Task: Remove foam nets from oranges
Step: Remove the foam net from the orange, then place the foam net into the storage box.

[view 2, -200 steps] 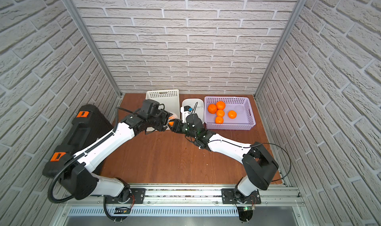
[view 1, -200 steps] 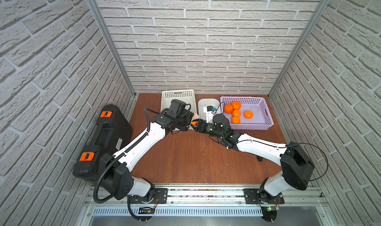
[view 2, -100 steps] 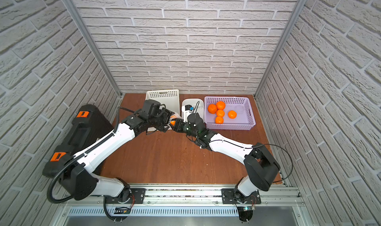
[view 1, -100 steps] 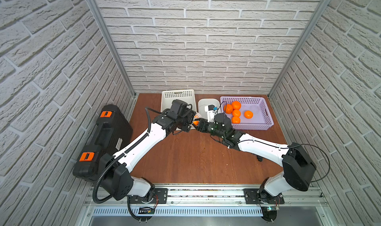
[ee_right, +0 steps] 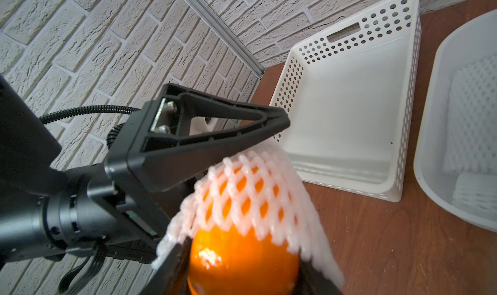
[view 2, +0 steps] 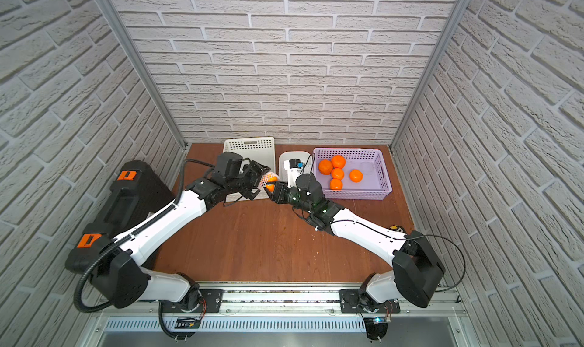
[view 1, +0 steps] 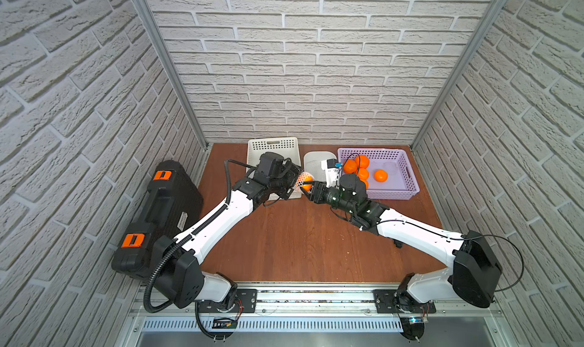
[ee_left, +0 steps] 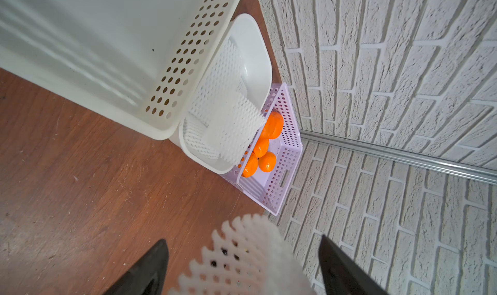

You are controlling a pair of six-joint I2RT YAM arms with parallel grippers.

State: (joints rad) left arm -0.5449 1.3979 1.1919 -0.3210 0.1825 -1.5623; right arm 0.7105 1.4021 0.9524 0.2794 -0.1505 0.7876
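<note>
An orange [ee_right: 242, 256] is held above the table between the two arms, and my right gripper [ee_right: 243, 253] is shut on its bare half. A white foam net [ee_right: 255, 183] still caps the orange's far half. In both top views the orange [view 1: 307, 187] [view 2: 270, 187] and its net [view 1: 301, 179] [view 2: 266, 179] sit between my left gripper [view 1: 295, 178] and right gripper [view 1: 312, 189]. In the left wrist view my left gripper [ee_left: 243, 240] is open, with its fingers [ee_left: 150, 266] wide apart on either side of the net [ee_left: 242, 264].
A purple basket [view 1: 407, 171] at the back right holds several bare oranges [view 1: 361, 162]. A white tub [view 1: 316, 158] with loose foam nets [ee_left: 223, 113] stands beside it, and a white perforated basket [view 1: 273, 143] stands further left. A black case [view 1: 158, 209] lies along the left edge.
My left gripper's jaws have spread wider around the net. Both grippers and the orange have shifted slightly towards the tub.
</note>
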